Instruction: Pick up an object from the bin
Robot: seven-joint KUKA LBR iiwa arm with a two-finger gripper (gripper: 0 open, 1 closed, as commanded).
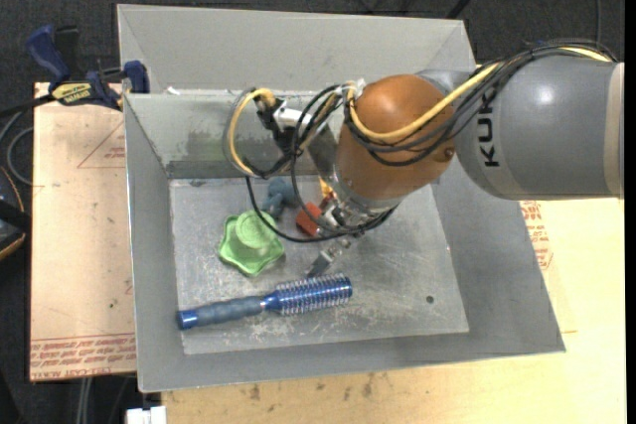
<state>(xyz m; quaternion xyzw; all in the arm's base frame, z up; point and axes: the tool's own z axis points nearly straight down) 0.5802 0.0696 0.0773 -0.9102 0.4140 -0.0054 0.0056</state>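
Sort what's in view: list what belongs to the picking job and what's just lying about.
Job in hand: claw, hanging low; blue hairbrush, the thing nearest it; grey metal bin.
Lying about: green crumpled thing, left of the claw; small dark blue thing by the back wall.

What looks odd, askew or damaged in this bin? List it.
Nothing stands out as spilled or broken. The blue hairbrush lies flat along the near wall. The green lump looks crumpled, perhaps its normal shape. The tool is close by the brush's head.
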